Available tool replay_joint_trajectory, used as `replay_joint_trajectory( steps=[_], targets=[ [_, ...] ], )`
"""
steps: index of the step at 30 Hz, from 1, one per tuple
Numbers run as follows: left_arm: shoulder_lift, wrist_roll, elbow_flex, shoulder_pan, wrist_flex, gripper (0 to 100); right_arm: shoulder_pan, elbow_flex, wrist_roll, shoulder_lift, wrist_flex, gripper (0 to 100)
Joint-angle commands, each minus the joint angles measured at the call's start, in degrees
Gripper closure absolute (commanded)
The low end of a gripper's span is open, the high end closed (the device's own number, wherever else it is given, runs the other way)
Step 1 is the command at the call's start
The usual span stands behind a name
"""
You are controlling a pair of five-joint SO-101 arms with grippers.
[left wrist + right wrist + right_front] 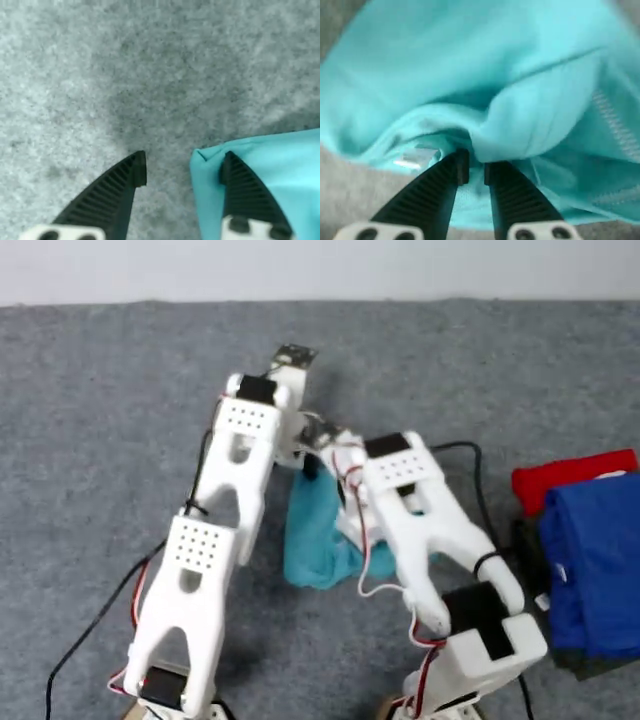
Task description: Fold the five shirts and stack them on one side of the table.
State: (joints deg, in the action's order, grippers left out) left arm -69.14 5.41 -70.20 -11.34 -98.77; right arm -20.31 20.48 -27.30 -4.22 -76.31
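Teal cotton is what both arms are working on; the teal shirt [315, 540] sits bunched near the middle of the grey, felt-like counter [100, 390], between the two white arms and partly tucked under the right arm [430, 530]. In the high view its upper end is drawn up narrow towards the spot where both arm tips meet, and the wider lower end lies on the counter.

Your right end effector [476, 167] has its jaws drawn almost together, with only a thin slit between them; a rumpled fold of the teal shirt [470, 60] is pinched at the black ribbed tips, and cloth spreads out all around them.

Your left end effector [184, 165] stands wide open; one of its fingers [235, 185] lies over a corner of the teal shirt [280, 160], the other is over bare grey counter, and it has hold of nothing. The left arm [230, 490] reaches farther across the counter than the right, and their tips are close together.

On the right side of the counter is a stack of folded clothes, well apart from the teal shirt; a blue shirt [600, 560] lies on top, a red shirt [560, 480] shows at its far edge, and a dark garment [575, 660] peeks out beneath at the near edge.
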Motion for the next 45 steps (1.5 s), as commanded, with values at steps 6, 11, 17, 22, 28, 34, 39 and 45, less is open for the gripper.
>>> replay_joint_trajectory(
  steps=[6, 11, 17, 22, 28, 34, 39, 45],
  targets=[
    [-0.1, 0.2, -1.1, 1.3, 0.0, 76, 11.2, 13.9, -10.6, 20.0, -4.1, 94.3],
    [-0.1, 0.2, -1.1, 1.3, 0.0, 76, 19.4, 17.3, -16.0, 31.8, -4.3, 94.1],
    [-0.2, 0.2, -1.0, 1.3, 0.0, 76, 12.2, 17.7, -1.9, 35.1, 2.2, 94.1],
    [-0.2, 0.2, -1.0, 1.3, 0.0, 76, 2.1, 15.6, 7.2, 24.1, 15.8, 94.1],
    [-0.2, 0.3, -1.0, 1.3, 0.0, 76, -1.0, 0.1, 12.8, 6.4, 20.9, 94.3],
    [-0.2, 0.3, -1.0, 1.3, 0.0, 76, -0.6, -22.3, 13.5, -6.8, 16.0, 94.4],
    [-0.2, 0.3, -0.9, 1.3, 0.0, 76, -0.3, -34.7, 13.4, -18.6, 12.1, 94.4],
    [-0.2, 0.4, -0.9, 1.3, 0.0, 76, -0.4, -38.3, 13.1, -25.5, 4.4, 94.6]
  ],
)
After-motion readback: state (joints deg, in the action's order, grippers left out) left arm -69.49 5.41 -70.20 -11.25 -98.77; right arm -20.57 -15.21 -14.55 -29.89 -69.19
